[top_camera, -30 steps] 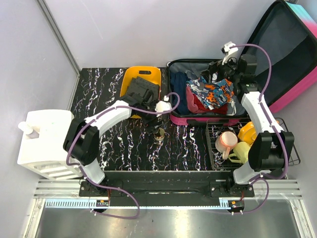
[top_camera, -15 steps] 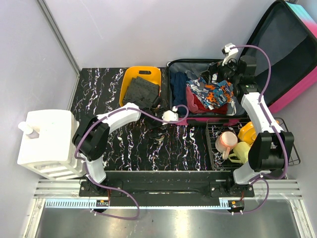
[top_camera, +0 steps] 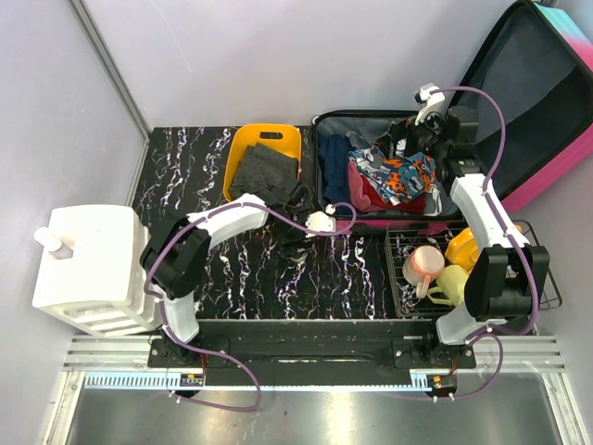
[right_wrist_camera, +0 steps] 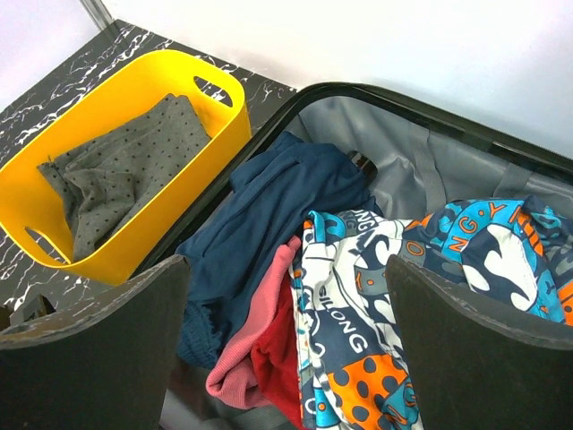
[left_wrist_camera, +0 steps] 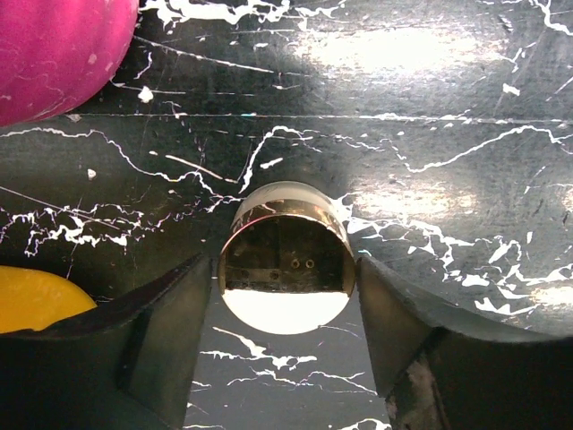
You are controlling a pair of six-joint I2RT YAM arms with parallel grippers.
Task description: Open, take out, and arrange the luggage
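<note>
1. Unpacking stage: the luggage [top_camera: 537, 93] is already open at the back right of the bench [top_camera: 185, 176]. Its base lies flat against the far wall, just right of the yellow bin [top_camera: 236, 159].
2. The luggage faces up. The lid is swung out to the right and propped at a slant, dark lining towards me. I judge the long axis runs near-to-far along that right-hand hinge, though the overhead view foreshortens it and I cannot be sure.
3. My left gripper [top_camera: 296, 243] hangs low over the bench just in front of the luggage. Its jaws are parted to either side of a small upright cup [left_wrist_camera: 286, 260], close to its wall but not visibly clamped.
4. My right gripper [right_wrist_camera: 286, 278] hovers over the packed base, jaws spread wide and empty, above a navy garment [right_wrist_camera: 269, 206] and a printed one [right_wrist_camera: 376, 296].
5. Next, by my reading, the left jaws pinch the cup squarely and lift. The right jaws drop onto one garment and avoid snagging its neighbours.
</note>
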